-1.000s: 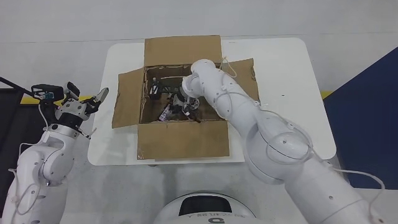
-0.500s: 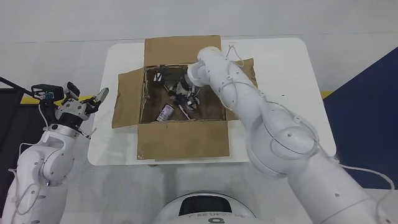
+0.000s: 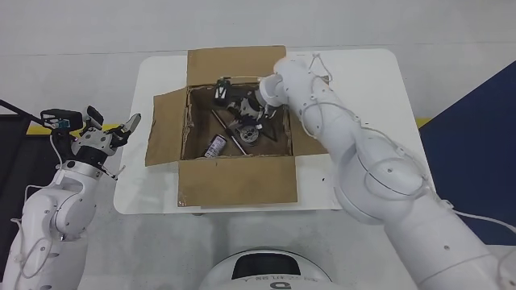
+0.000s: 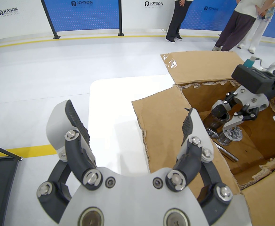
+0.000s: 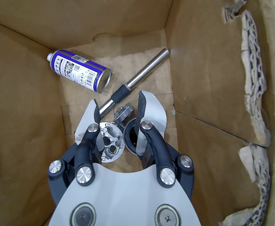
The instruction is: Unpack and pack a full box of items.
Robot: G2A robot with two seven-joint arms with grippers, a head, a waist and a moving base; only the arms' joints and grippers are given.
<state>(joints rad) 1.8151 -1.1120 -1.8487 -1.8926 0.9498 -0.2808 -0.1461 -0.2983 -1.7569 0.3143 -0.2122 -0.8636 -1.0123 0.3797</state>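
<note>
- The cardboard box [image 3: 234, 181] sits open in the middle of the white table [image 3: 363, 89], its four flaps folded out and its rim torn.
- The right gripper [image 5: 117, 96] is down inside the box, low over a toothed metal hub [image 5: 111, 144] and a dark hollow cylinder that touch each other. It grips neither piece.
- Just beyond them a steel rod [image 5: 146, 68] with a black sleeve lies slantwise. A blue spray can [image 5: 81, 70] lies on its side beside it.
- In the top view the right arm covers the box's right side.
- The left gripper [image 4: 130, 109] hangs spread wide and empty off the table's left edge, with the box's left flap between it and the contents.
</note>
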